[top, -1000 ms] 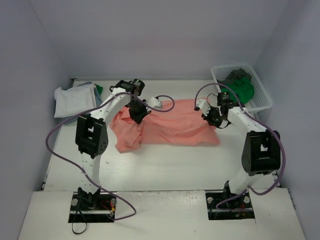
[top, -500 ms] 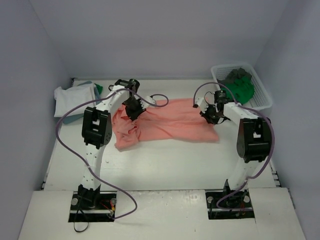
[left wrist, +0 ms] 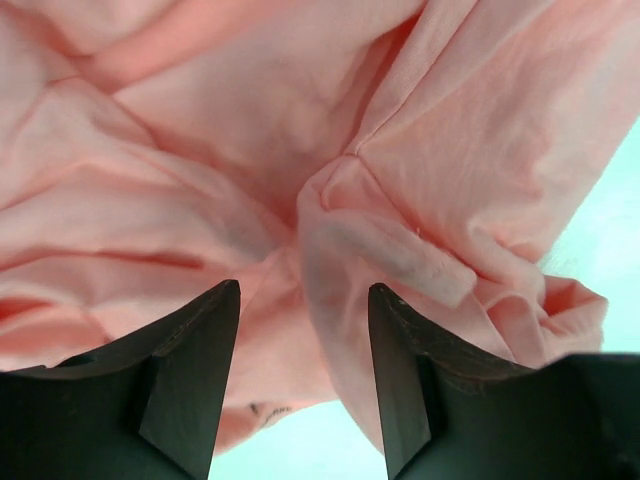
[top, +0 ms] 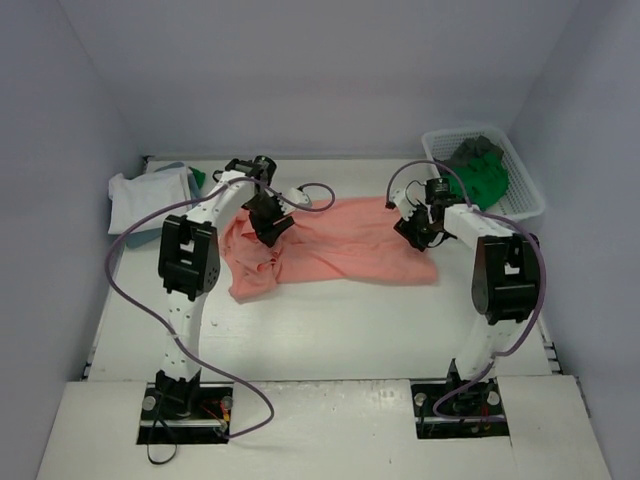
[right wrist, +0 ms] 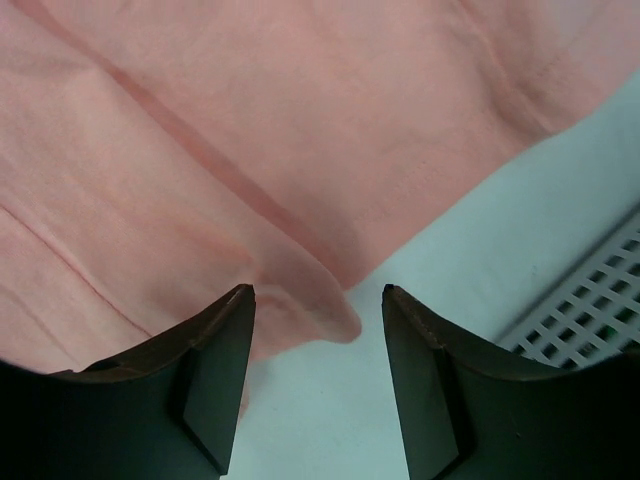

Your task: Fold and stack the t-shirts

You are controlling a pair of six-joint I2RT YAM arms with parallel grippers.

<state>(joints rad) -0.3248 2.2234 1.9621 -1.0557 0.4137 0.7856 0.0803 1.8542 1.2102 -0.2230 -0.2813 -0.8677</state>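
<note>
Working the salmon pink t-shirt (top: pixel 340 248), which is lying across the middle of the table (top: pixel 330 335), between my two arms.

I am holding my left gripper (top: pixel 268 222) over the shirt's far left part and my right gripper (top: pixel 415 232) over the middle of its right edge, beside the white basket (top: pixel 528 205). I judge I am standing at opposite ends of the shirt so the cloth can be spread square before any fold.

Both grippers are hovering with jaws parted about halfway. Neither is gripping anything; in the wrist views the cloth is lying loose below the fingers.

The shirt is looking uneven. Its right half is lying fairly flat, with a hem line and one rounded corner curling onto the table. Its left half is bunching into thick ridges, and a crumpled lobe is trailing toward me.

A green t-shirt (top: pixel 490 178) and a dark grey one (top: pixel 470 150) are waiting in the basket. Pale folded shirts (top: pixel 145 200) are sitting at the far left.
</note>
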